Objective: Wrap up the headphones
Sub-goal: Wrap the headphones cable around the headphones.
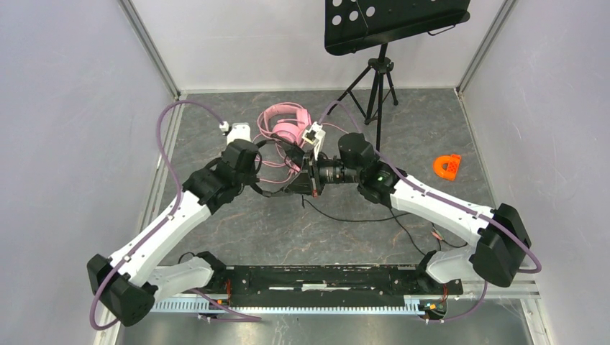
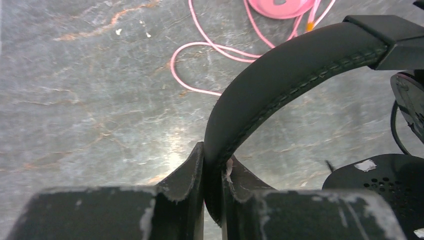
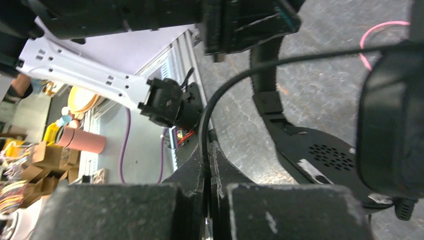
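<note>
The black headphones [image 1: 288, 167] hang between my two grippers, above the table. My left gripper [image 2: 214, 155] is shut on their padded black headband [image 2: 280, 70]; in the top view it [image 1: 275, 164] reaches in from the left. My right gripper [image 3: 207, 150] is shut on the thin black cable [image 3: 235, 80], which curves up past a black earcup [image 3: 320, 155]; in the top view it [image 1: 301, 180] is just right of the headset. The rest of the cable [image 1: 360, 218] trails over the table. The pink headphones [image 1: 288, 126] lie behind, their pink cable [image 2: 210, 50] looped loosely.
A small orange plastic piece [image 1: 447, 166] lies at the right of the table. A black music stand on a tripod [image 1: 378, 79] stands at the back. Grey walls close in the left, right and back sides.
</note>
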